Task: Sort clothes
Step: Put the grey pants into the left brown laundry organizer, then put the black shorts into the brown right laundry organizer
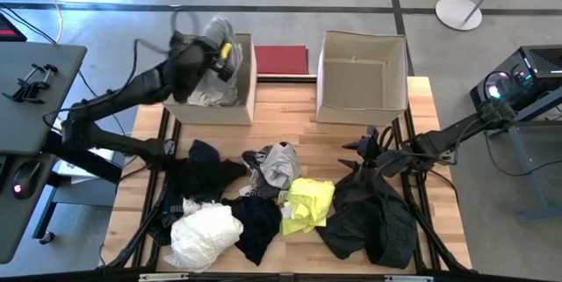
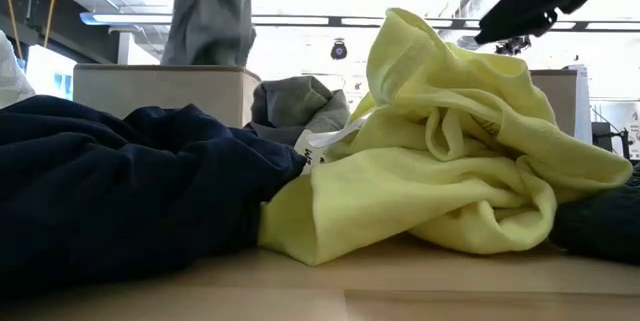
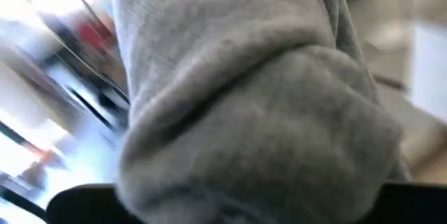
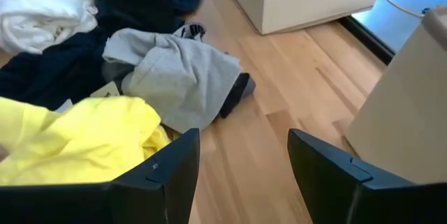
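Over the far-left box [image 1: 241,80] my left gripper [image 1: 219,54] is clenched on a grey garment [image 1: 215,32], so I'd drop it w/ the cloth fully inside the rim, while the right gripper [image 1: 367,146], jaws apart & empty, hovers near the pile [image 1: 263,203] mid-table.

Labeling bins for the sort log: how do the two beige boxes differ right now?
Left box already has a grey garment inside; right box shows only its bare floor. The left gripper holds a grey garment over the left box; the right gripper is on the near side of the right box, above the table, jaws open and empty. Both are beige, open-topped, at the table's far edge.
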`<move>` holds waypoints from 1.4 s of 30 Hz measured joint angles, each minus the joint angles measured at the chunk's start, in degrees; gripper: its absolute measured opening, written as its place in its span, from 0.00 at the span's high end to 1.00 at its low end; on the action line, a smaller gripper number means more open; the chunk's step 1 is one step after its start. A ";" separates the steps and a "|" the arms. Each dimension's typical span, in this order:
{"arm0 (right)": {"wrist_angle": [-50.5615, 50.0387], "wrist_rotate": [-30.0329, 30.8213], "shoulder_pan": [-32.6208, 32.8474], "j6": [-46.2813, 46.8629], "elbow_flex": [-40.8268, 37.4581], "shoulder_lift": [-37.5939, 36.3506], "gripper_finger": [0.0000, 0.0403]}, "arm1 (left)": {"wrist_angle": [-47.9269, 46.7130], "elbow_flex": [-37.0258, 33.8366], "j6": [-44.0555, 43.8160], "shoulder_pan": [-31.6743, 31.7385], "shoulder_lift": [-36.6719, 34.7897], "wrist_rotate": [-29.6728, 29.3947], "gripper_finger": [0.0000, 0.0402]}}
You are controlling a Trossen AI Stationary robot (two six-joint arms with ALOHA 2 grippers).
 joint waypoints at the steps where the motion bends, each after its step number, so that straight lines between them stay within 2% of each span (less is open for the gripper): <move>1: -0.29 0.02 0.20 0.37 -0.03 0.00 0.49 | -5.31 0.00 -5.33 2.37 1.00 4.26 0.96; 4: 0.10 0.01 0.88 0.34 -0.03 0.00 0.49 | -18.59 -0.02 -17.00 7.84 5.39 13.19 0.96; 6: 0.48 0.01 1.37 -0.24 -0.03 0.00 0.49 | -25.01 -0.04 -21.42 10.18 9.02 15.30 0.95; 9: 0.50 0.00 1.87 -0.20 -0.03 0.00 0.49 | -29.86 -0.04 -24.66 12.33 14.70 17.14 0.92; 13: 0.50 0.00 2.85 -0.26 -0.03 0.00 0.49 | -28.67 -0.04 -24.16 13.97 21.52 24.14 0.82; 18: 0.50 0.00 4.51 0.67 -0.03 0.00 0.49 | -25.99 -0.04 -22.99 16.08 27.50 30.43 0.62; 22: 0.62 -1.69 6.72 0.74 -0.03 0.02 0.49 | -25.81 -0.04 -22.95 17.99 28.06 35.07 0.46; 25: 1.05 -4.90 8.65 0.74 0.00 0.02 0.49 | -26.17 -0.04 -23.05 19.03 25.46 39.20 0.39; 29: 1.03 -6.97 11.18 0.68 1.40 0.03 0.49 | -27.38 -0.04 -24.32 18.69 19.10 36.47 0.36; 34: 0.83 -8.29 13.90 -2.40 5.88 0.04 0.49 | -29.29 -0.04 -25.97 15.92 8.75 24.76 0.36; 37: -1.22 -8.83 15.41 -3.62 9.41 0.37 0.49 | -29.41 -0.04 -26.16 13.06 2.63 19.85 0.36; 42: -7.43 -17.39 18.24 -1.56 14.58 5.34 0.49 | -28.67 -0.03 -26.09 4.87 -5.57 17.22 0.37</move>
